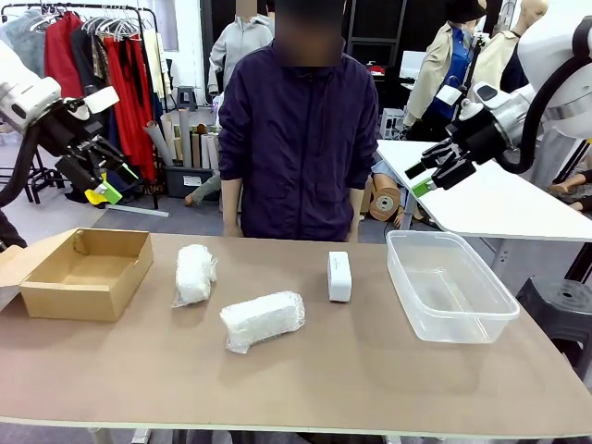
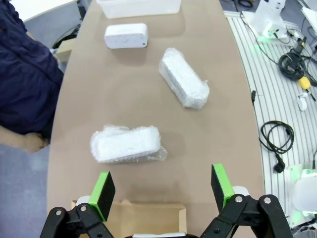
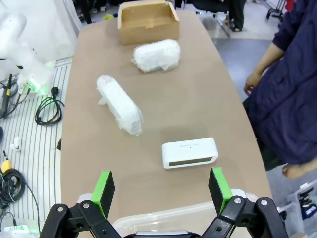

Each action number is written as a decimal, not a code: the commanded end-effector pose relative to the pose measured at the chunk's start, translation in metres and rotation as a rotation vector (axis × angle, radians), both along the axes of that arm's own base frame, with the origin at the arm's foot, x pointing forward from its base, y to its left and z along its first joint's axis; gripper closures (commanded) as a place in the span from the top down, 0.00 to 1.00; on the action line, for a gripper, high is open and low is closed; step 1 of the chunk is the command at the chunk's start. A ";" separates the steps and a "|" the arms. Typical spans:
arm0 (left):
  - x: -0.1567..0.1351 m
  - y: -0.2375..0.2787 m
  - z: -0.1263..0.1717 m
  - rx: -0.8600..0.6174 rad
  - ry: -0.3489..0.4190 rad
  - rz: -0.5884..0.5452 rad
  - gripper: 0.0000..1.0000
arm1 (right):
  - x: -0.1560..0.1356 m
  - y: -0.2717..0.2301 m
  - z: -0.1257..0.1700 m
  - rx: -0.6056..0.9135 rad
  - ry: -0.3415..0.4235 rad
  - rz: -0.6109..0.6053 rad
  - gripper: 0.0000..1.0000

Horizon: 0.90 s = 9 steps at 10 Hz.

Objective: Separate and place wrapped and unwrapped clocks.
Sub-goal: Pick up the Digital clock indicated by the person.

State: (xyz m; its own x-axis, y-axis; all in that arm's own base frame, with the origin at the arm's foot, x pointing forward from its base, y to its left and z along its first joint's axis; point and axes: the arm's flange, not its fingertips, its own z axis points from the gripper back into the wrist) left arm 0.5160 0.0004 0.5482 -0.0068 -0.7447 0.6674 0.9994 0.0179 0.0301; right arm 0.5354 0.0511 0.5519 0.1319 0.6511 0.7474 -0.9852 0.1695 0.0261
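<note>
Open and empty, left gripper point(image 1: 113, 183) and right gripper point(image 1: 418, 180) are being held aloft. Two bubble-wrapped clocks point(image 1: 194, 274) point(image 1: 264, 319) and bare clock point(image 1: 339, 276) are lying on the table point(image 1: 388, 379); wrap is being judged soft and slippery, so narrow flanks are being favoured for grasping.

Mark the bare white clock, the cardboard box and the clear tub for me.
bare white clock point(image 1: 339, 276), front view, middle of its body.
cardboard box point(image 1: 69, 303), front view, near outer wall.
clear tub point(image 1: 462, 330), front view, near wall just under the rim.
</note>
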 end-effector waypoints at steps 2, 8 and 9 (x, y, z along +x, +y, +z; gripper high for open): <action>-0.003 0.002 0.003 0.001 -0.005 0.000 1.00 | -0.003 0.002 0.002 -0.004 -0.005 0.009 1.00; -0.003 0.002 0.003 0.001 -0.005 0.000 1.00 | -0.003 0.002 0.002 -0.004 -0.005 0.009 1.00; -0.003 0.002 0.003 0.001 -0.005 0.000 1.00 | 0.000 0.002 0.000 -0.002 -0.001 0.003 1.00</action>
State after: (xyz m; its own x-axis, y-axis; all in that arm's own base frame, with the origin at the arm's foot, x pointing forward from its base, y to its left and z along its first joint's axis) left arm 0.5160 0.0006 0.5484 -0.0063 -0.7458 0.6662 0.9994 0.0188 0.0305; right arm 0.5351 0.0534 0.5521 0.1292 0.6534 0.7459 -0.9858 0.1663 0.0252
